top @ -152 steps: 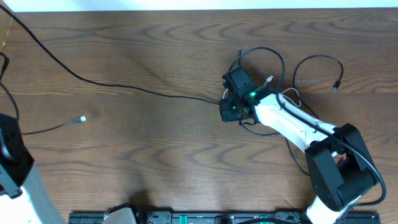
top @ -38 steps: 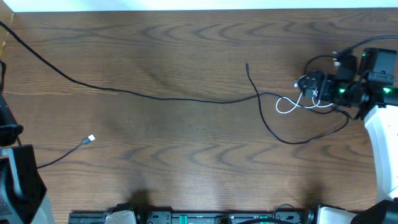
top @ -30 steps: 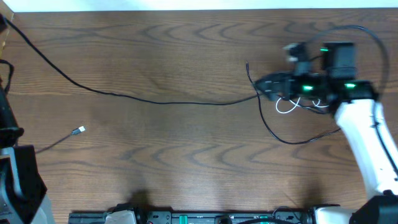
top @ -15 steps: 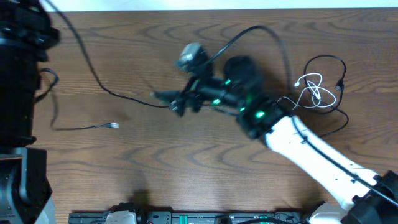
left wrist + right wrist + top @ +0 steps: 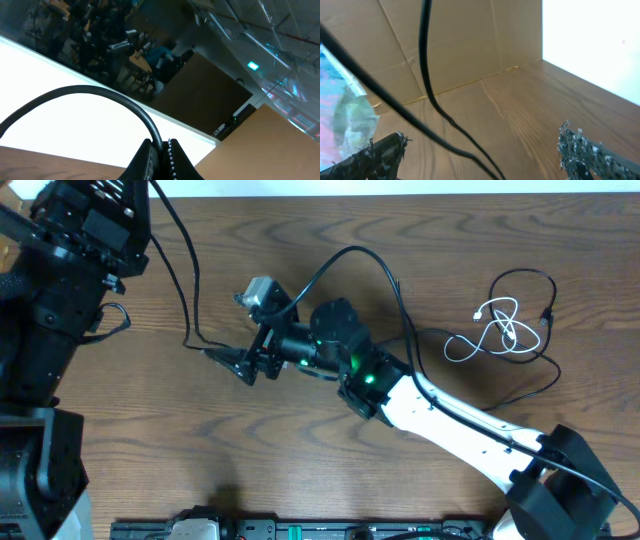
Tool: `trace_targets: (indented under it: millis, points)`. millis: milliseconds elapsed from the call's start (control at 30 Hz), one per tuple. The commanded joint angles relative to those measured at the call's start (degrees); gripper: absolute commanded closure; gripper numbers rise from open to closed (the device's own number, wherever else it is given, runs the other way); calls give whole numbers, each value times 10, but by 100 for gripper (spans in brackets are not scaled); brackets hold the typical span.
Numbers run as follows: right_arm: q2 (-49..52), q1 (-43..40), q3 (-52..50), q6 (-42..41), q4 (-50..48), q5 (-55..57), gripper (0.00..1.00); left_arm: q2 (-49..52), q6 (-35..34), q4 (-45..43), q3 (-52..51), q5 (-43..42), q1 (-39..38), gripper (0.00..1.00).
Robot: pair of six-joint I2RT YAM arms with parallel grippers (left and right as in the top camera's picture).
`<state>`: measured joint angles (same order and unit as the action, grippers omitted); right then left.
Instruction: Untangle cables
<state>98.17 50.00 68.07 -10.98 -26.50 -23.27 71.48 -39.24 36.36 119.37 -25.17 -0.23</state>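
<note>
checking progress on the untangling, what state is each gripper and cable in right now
left gripper: jaws shut on the long black cable
right gripper: jaws wide open, that cable running between them ungripped
long black cable: left end lifted off the table
second black cable: slack on the table, far right
white cable: loose coil on the table, unheld

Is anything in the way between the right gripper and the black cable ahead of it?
Nothing visible does. The black cable runs just ahead of the open right gripper, with the wooden table and a cardboard wall behind it.
</note>
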Motion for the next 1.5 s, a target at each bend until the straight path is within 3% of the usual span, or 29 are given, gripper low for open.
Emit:
trace_targets:
  millis: [0,500,600,667,700,800,933,1133,1467]
  points:
    - [12,8,6,-12,-10,9,5,1,-7,5,1,-14,-2,92]
    - [33,11,6,-70,-86,39,10,4,-61,28,1,-49,-2,93]
    - [34,11,6,-70,-87,38,24,4,-61,30,1,-49,-2,92]
    - [35,11,6,-70,-92,38,46,4,-61,31,1,-51,-2,93]
    - [34,11,6,-71,-94,38,50,4,-61,32,1,-56,-2,93]
    - [35,11,6,-79,-101,39,52,4,-66,35,1,-72,-2,92]
    - [35,11,6,-79,-102,39,63,4,-74,35,1,-90,-2,92]
    - [35,11,6,-78,-102,39,57,4,-94,39,1,-123,-2,93]
    - [35,11,6,-68,-132,63,57,3,-111,39,1,-153,-2,93]
